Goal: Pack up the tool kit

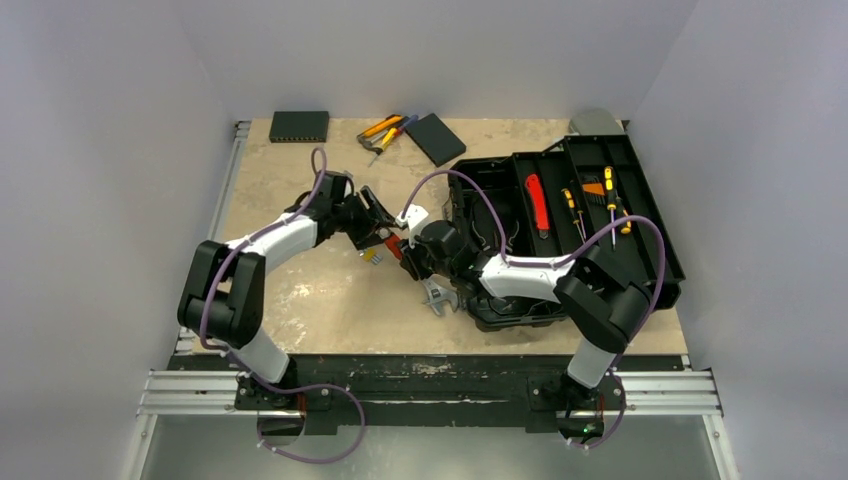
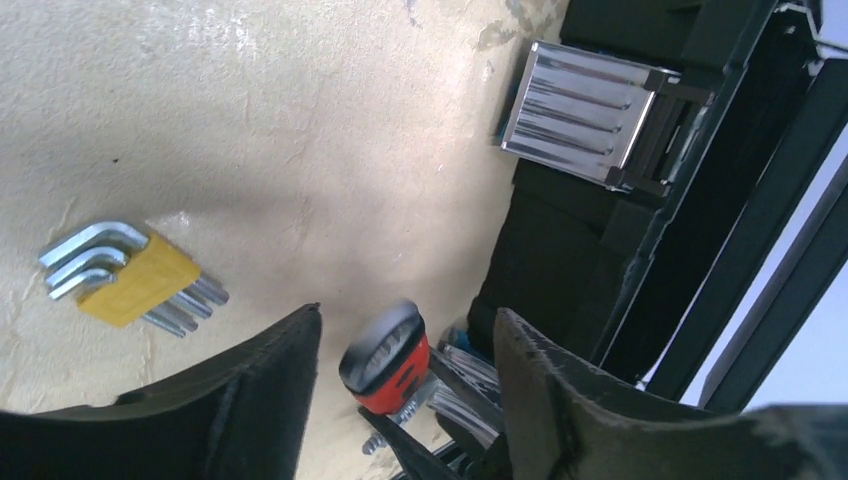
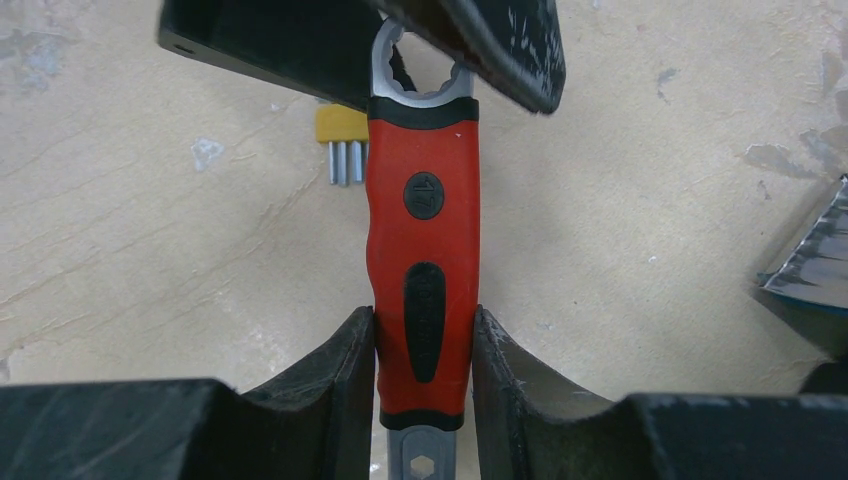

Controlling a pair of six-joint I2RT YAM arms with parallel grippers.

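The black toolbox (image 1: pixel 640 235) lies open at the right, with a red-handled tool (image 1: pixel 538 205) and yellow-black screwdrivers (image 1: pixel 610 195) in its trays. My right gripper (image 3: pixel 423 315) is shut on a red-handled wrench (image 3: pixel 423 230), held above the table just left of the box. The left gripper (image 2: pixel 408 315) stands open, one finger on either side of the wrench's far end (image 2: pixel 390 365), neither finger touching it. In the top view the two grippers meet at the wrench (image 1: pixel 395 247). A yellow-holdered hex key set (image 2: pixel 130 275) lies on the table below.
A flat black box (image 1: pixel 299 125), loose yellow-handled tools (image 1: pixel 385 130) and a dark case (image 1: pixel 436 137) lie along the back edge. The toolbox's metal latch (image 2: pixel 580 115) is close to my left gripper. Bare tabletop (image 1: pixel 300 290) spreads to the front left.
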